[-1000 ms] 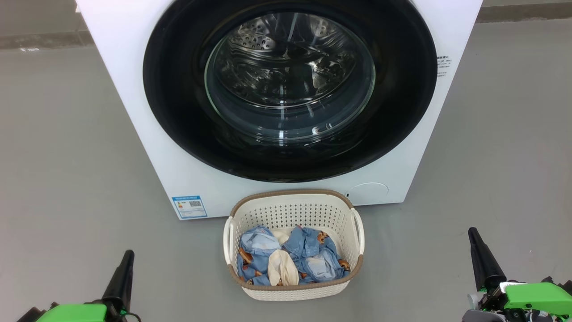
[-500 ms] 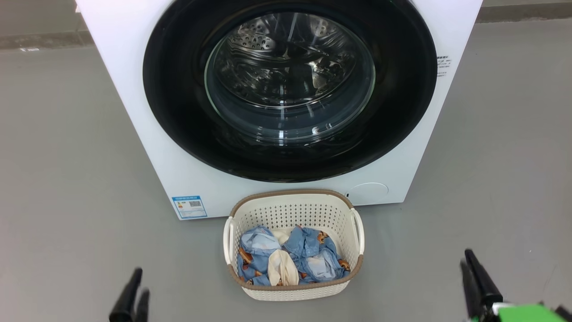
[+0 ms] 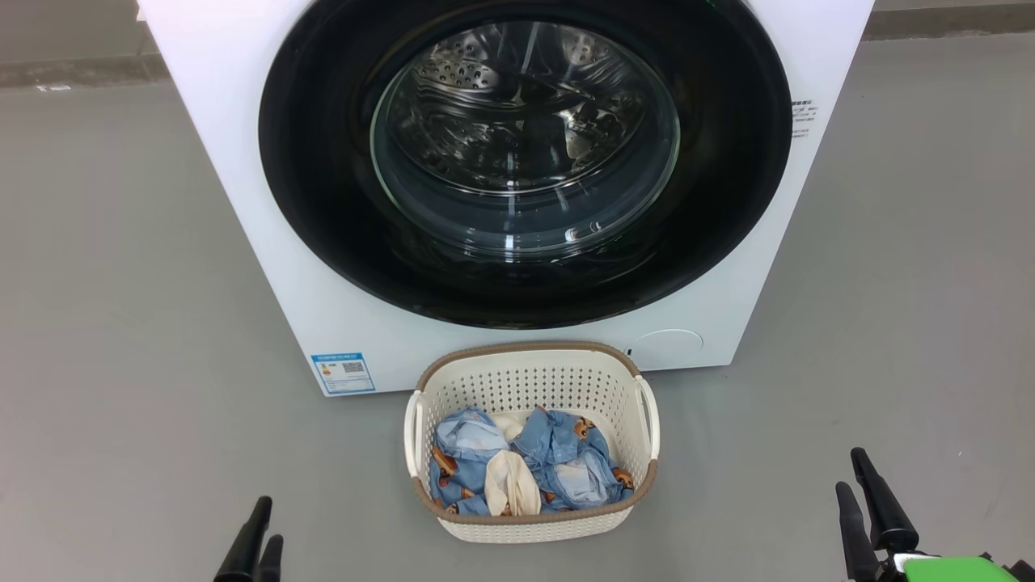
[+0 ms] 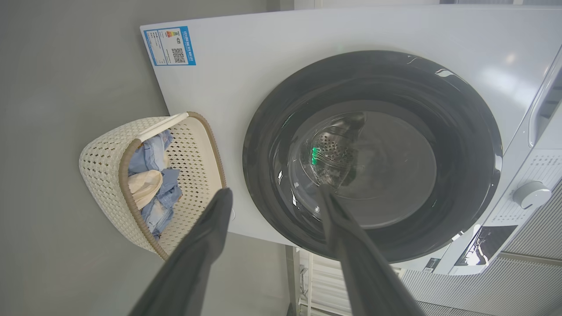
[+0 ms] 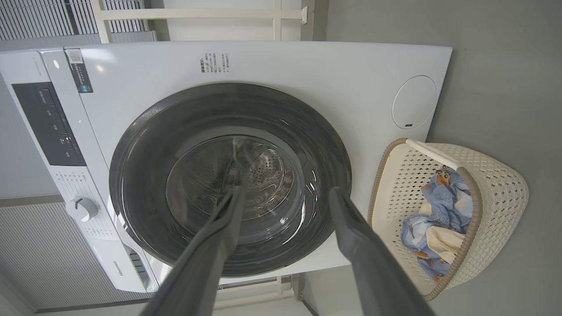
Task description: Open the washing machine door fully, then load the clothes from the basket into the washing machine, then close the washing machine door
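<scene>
The white washing machine point(image 3: 242, 202) stands straight ahead with its door point(image 3: 323, 202) shut, the steel drum showing through the glass bowl. On the floor before it sits the cream basket point(image 3: 525, 349), holding the clothes point(image 3: 558, 453), light blue bear-print pieces and a cream cloth. My left gripper point(image 3: 269, 521) is low on the left, short of the basket, open and empty. My right gripper point(image 3: 849, 470) is low on the right, also open and empty. In the left wrist view the left gripper point(image 4: 274, 192) points at the door point(image 4: 461, 131); in the right wrist view the right gripper point(image 5: 286, 191) does too.
Grey floor spreads on both sides of the machine and basket. A blue label sticker point(image 3: 343, 373) and a round cover point(image 3: 667, 346) sit low on the machine's front. The control panel with a knob point(image 5: 81, 208) is above the door. A white frame point(image 5: 276, 17) stands behind the machine.
Both grippers have gone from shut to open. Both have sunk toward the bottom of the head view, the left one shifting slightly right. Machine, door and basket are unmoved.
</scene>
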`<state>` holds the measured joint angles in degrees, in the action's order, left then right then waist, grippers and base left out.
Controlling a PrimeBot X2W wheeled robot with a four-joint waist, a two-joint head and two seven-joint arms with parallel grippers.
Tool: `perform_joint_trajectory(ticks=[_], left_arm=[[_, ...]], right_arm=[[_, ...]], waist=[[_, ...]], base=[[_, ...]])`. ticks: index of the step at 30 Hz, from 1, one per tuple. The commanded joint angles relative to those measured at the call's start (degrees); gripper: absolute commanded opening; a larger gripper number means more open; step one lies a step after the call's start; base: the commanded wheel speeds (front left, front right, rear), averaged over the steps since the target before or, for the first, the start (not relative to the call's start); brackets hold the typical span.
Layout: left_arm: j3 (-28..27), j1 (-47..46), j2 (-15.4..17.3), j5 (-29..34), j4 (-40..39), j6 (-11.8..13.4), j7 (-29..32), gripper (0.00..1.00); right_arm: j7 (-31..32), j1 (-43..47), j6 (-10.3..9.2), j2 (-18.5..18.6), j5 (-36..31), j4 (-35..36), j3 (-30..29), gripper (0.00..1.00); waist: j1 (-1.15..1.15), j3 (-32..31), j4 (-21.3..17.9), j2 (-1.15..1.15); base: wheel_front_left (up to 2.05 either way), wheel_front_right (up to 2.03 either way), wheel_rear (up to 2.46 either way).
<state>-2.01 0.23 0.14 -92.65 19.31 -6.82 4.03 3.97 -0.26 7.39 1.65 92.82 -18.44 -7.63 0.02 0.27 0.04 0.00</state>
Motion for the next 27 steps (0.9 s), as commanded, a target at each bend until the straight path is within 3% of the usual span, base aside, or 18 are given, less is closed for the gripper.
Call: perform_joint_trajectory(ticks=[1,13,27], left_arm=[[0.0,-1.7,0.8,1.1,-1.9,-0.2,-0.5,1.0],[1.1,-2.0,1.0,5.9,-2.7,-0.3,-2.5,1.0],[2.1,-2.5,1.3,16.8,-3.6,-0.3,-4.9,1.0]], right_arm=[[-0.5,-0.8,0.02,0.4,-0.9,1.9,0.5,1.0],[-2.5,-0.5,0.03,1.0,-5.3,4.4,1.0,1.0],[-4.9,-0.8,0.04,2.5,-15.6,7.6,2.3,1.0]], waist=[[-0.01,0.0,0.0,0.0],[-0.01,-0.2,-0.1,0.0],[-0.01,-0.5,-0.2,0.0]], base=[[0.0,0.0,0.0],[0.0,0.0,0.0],[0.0,0.0,0.0]])
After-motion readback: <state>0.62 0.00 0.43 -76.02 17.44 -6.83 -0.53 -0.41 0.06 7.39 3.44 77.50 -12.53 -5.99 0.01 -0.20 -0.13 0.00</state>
